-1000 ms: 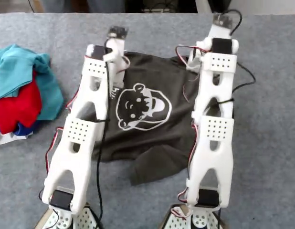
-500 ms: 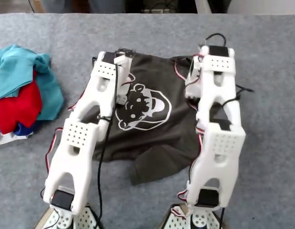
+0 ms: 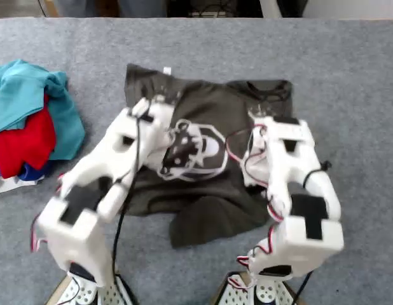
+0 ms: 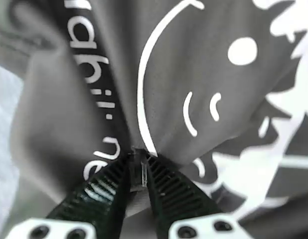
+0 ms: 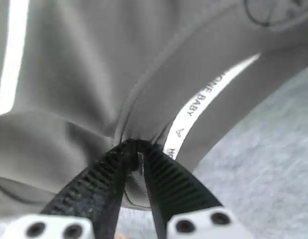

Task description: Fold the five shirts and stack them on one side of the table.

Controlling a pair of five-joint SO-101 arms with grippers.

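— What carries everything?

— A table (image 3: 358, 70) covered in grey, felt-like cloth. Its far edge runs along the top of the frame.

— What lies on it?

— A dark shirt (image 3: 212, 108) sits in the middle with its white cartoon print facing up. It is rumpled, and one sleeve spills toward the bottom of the frame.

— Anything else?

— A pile of shirts (image 3: 28, 121) lies at the left edge, well apart from the dark shirt. Teal is on top with red beneath, and blue and white peek out lowest.
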